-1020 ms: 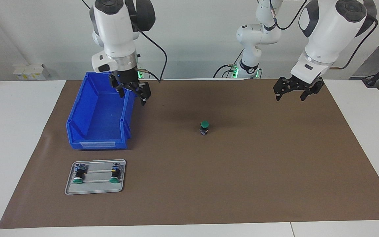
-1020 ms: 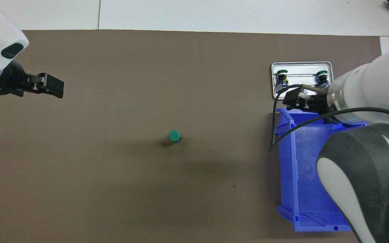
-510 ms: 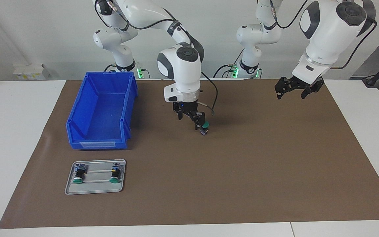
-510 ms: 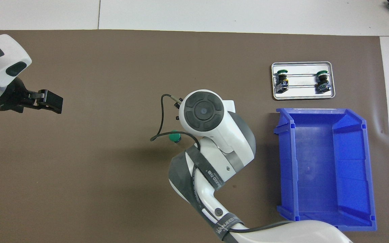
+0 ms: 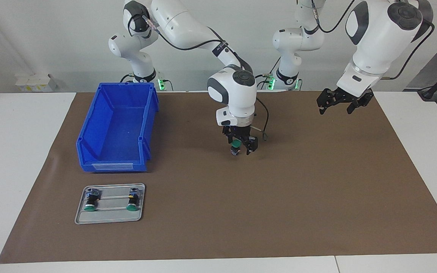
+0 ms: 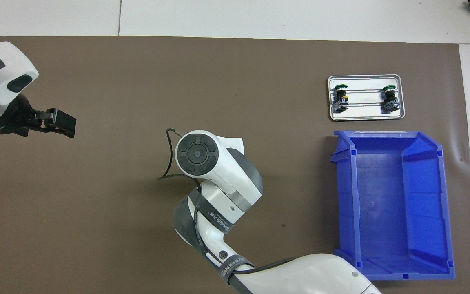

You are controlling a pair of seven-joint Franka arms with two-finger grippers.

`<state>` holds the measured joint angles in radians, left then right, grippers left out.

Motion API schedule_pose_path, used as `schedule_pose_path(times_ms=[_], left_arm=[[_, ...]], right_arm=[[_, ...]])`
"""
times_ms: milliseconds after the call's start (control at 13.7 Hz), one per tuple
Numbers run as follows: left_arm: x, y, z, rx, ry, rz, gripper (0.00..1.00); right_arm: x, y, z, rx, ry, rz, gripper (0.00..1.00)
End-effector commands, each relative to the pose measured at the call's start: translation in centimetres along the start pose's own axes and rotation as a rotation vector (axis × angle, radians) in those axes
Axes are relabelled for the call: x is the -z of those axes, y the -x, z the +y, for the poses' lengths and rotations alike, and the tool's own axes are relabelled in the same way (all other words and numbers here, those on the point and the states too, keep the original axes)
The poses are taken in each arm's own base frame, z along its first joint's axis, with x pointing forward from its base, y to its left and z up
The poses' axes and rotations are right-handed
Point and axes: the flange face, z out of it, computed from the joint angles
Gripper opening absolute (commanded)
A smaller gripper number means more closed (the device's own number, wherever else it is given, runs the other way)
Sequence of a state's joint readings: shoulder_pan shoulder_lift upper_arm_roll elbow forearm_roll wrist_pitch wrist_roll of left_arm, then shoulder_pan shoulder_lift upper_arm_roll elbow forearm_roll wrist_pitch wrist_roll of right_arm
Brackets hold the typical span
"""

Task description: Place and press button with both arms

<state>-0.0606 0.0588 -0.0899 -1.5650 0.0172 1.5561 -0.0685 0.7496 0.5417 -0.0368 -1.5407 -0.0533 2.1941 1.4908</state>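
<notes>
The light is bright and even, and both pictures are sharp. Soft, dim shadows lie on the brown mat (image 5: 317, 182) under the arms. No glare shows.

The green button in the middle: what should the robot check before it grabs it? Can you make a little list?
1. Button standing upright on the brown mat: ok.
2. Right hand down around the button, a finger on each side: not yet; it is still above it and coming in.
3. Right hand open, not yet gripping: ok.
4. Left hand waiting up over the mat's left-arm end, out of the way: ok.
5. Blue bin and tray with two spare buttons well apart from the middle: ok.
6. Button exactly centred between the fingers: cannot tell; the arm hides it from above.
</notes>
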Motion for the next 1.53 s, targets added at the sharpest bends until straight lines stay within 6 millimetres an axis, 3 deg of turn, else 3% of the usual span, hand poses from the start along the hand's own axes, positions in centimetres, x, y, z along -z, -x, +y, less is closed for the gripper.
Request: schedule_pose_path(times_ms=[0,146,437,947,1020,1093,1165,1238,1457], left_arm=[[0.0,0.9,-0.3,0.002,-0.019,0.006,1.0],[0.1,0.9,-0.3,0.001,-0.019,0.007,1.0],[0.1,0.9,-0.3,0.001,-0.019,0.007,1.0],[0.1,0.9,-0.3,0.001,-0.019,0.007,1.0],[0.0,0.9,-0.3,0.001,-0.019,0.006,1.0],[0.0,0.9,-0.3,0.001,-0.019,0.006,1.0],[0.1,0.9,-0.3,0.001,-0.019,0.007,1.0],[0.1,0.9,-0.3,0.001,-0.019,0.007,1.0],[0.0,0.9,-0.3,0.001,-0.019,0.006,1.0]], right_arm=[[-0.7,1.1,1.1,0.016,0.022,0.005,1.0],[-1.1,1.3,1.6,0.032,0.031,0.004,1.0],[-0.1,-0.2,1.0,0.033,0.01,0.008,1.0],[-2.9,0.8,3.0,0.059,0.013,0.0,0.99],[-3.5,1.2,2.9,0.065,0.011,0.0,0.93],[-3.8,1.4,3.1,0.071,0.011,-0.001,0.77],[-3.8,1.4,3.2,0.099,0.021,-0.002,0.24],[-3.9,1.3,3.3,0.12,0.031,-0.003,0.0],[-2.9,0.1,3.2,0.17,0.025,-0.002,0.0]])
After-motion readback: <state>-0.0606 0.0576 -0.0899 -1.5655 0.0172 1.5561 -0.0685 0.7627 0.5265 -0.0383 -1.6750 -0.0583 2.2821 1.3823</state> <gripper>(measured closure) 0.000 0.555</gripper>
